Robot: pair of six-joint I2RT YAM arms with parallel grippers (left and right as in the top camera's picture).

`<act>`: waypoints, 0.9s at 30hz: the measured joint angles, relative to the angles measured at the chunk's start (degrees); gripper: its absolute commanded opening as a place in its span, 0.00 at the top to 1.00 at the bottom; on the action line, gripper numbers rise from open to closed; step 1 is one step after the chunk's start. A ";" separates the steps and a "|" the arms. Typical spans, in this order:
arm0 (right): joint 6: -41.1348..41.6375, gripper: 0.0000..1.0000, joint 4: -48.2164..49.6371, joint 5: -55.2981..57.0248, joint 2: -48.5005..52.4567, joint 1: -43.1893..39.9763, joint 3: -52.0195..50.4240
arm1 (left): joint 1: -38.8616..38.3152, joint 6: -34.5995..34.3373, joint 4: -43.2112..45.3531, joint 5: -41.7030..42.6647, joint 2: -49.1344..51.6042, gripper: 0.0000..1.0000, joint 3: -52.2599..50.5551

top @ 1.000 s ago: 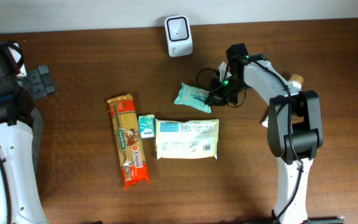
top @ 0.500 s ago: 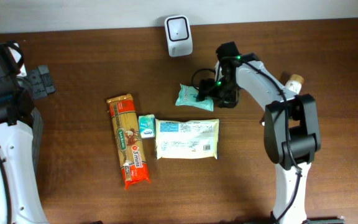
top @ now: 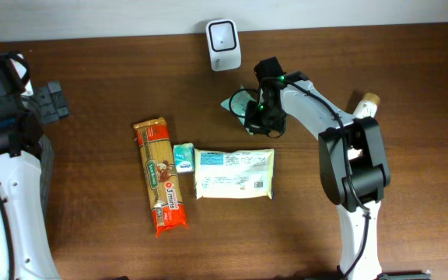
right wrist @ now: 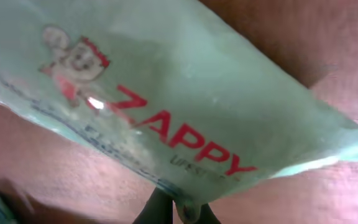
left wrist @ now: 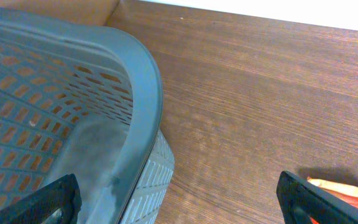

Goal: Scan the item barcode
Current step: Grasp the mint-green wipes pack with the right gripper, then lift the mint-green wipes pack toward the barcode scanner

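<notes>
The item, a pale green Zappy wipes pack (top: 237, 101), is pinched at its edge by my right gripper (top: 258, 110), which is shut on it. It is just right of and below the white barcode scanner (top: 223, 34) at the table's back edge. In the right wrist view the pack (right wrist: 166, 106) fills the frame, red lettering facing the camera, with the right gripper (right wrist: 179, 210) clamped on its lower seam. No barcode shows on this face. My left gripper (left wrist: 179, 208) stands wide open with nothing in it, over the rim of a grey basket (left wrist: 145, 93).
A long orange pasta packet (top: 160, 175), a small teal packet (top: 183, 158) and a white wipes pack (top: 233, 173) lie mid-table. The dark grey block (top: 51, 101) at the left is part of my left gripper. The pasta packet's end (left wrist: 347, 188) shows by the left fingertip.
My right gripper has moved the green pack slightly left, and the pack is still down at the table. The left arm has not moved.
</notes>
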 measured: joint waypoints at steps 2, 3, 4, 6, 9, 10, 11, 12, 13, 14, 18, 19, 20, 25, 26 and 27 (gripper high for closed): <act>-3.91 0.96 -3.23 0.02 -0.39 0.00 0.00 | 0.00 -0.02 0.00 0.02 0.00 0.01 0.00; -7.17 0.96 -4.70 0.07 -0.98 0.04 -0.04 | 0.00 -0.02 0.00 0.00 0.00 0.01 0.00; -9.29 0.96 -5.31 0.22 -1.66 0.17 -0.04 | 0.00 -0.02 0.00 0.00 0.00 0.01 0.00; -12.61 0.96 -5.95 3.32 -4.17 1.18 -0.04 | 0.00 -0.02 0.00 0.00 0.00 0.01 0.00; -13.31 0.95 -6.58 10.05 -10.93 1.81 -0.04 | 0.00 -0.02 0.00 0.00 0.00 0.01 0.00; -13.35 0.79 -6.69 12.15 -13.31 1.81 -0.04 | 0.00 -0.02 0.00 0.00 0.00 0.01 0.00; -14.45 0.62 -6.69 14.10 -15.82 1.88 -0.02 | 0.00 -0.02 0.00 0.00 0.00 0.01 0.00; -16.31 0.54 -6.25 15.06 -17.07 1.88 -0.02 | 0.00 0.00 0.00 0.00 0.00 0.01 0.00; -19.23 0.44 -5.51 15.72 -17.14 2.23 -0.02 | 0.00 -0.02 0.00 0.00 0.00 0.01 0.00; -22.71 0.34 -1.90 19.80 -17.05 4.94 -0.15 | 0.00 -0.02 -0.02 0.02 0.00 0.01 0.00; -29.16 0.30 9.40 37.51 -14.84 19.06 -0.02 | 0.00 -0.02 -0.02 0.00 0.00 0.01 0.00; -30.88 0.30 10.82 40.24 -12.92 20.63 -0.02 | 0.00 -0.02 -0.02 0.00 0.00 0.01 0.00; -31.50 0.30 10.97 41.16 -11.78 20.68 -0.02 | 0.00 -0.02 -0.02 0.02 0.00 0.01 0.00; -36.94 0.30 12.61 42.88 -3.61 20.61 -0.04 | 0.00 -0.02 0.00 0.00 0.00 0.01 0.00; -38.60 0.30 13.51 43.08 -2.62 20.61 -0.04 | 0.00 -0.02 0.00 0.02 0.00 0.01 0.00; -40.06 0.33 14.60 43.71 -1.25 20.61 -0.04 | 0.00 0.00 0.00 0.02 0.00 0.01 0.00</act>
